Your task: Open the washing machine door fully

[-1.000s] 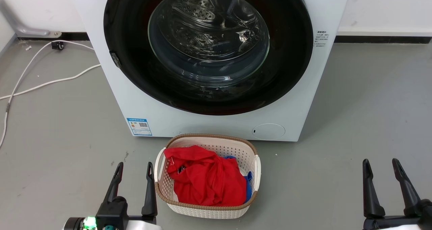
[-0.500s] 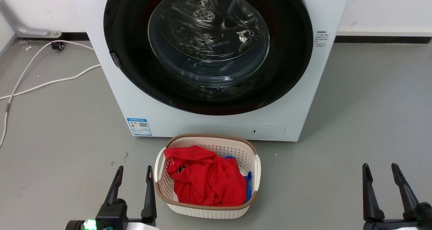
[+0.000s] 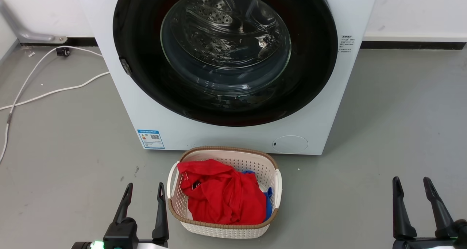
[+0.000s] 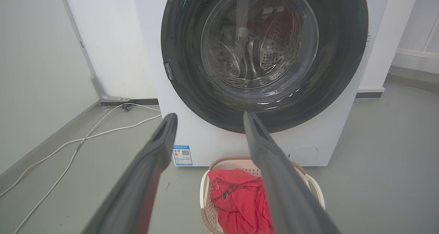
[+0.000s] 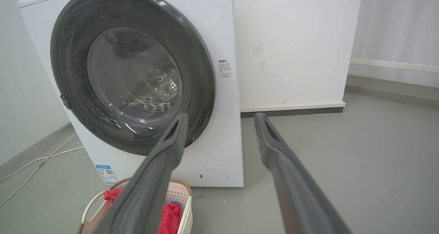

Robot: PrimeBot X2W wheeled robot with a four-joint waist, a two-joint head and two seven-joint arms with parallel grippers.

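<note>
While the washing machine (image 3: 233, 136) stands squarely ahead on the grey floor (image 3: 394, 125), no part of the task can be judged as done. The washing machine door (image 3: 225, 55) is seen lying flush in the machine's front, its wide black rim closed all round and the steel drum visible only through the bulging glass. No gap is shown at its edge in the head view or in either wrist view. Everything is therefore left: the door must be reached, released and swung round as far as it will go.

Just in front of the machine a cream basket (image 3: 222, 227) is set on the floor, with a red garment (image 3: 222, 196) heaped inside over something blue. It sits below the door's lower rim, and care may be needed there when an arm is brought in.

The left gripper (image 3: 145, 186) is held low, just beside the basket's left wall, its jaws parted with nothing between them. The right gripper (image 3: 411, 179) is held well apart to the right over bare floor, its jaws likewise parted and empty. Neither is near the door.

A small metal fitting (image 3: 126, 66) is seen on the rim's left side. Whether it is hinge or catch cannot be told, so the side to be pulled is left undecided.
</note>
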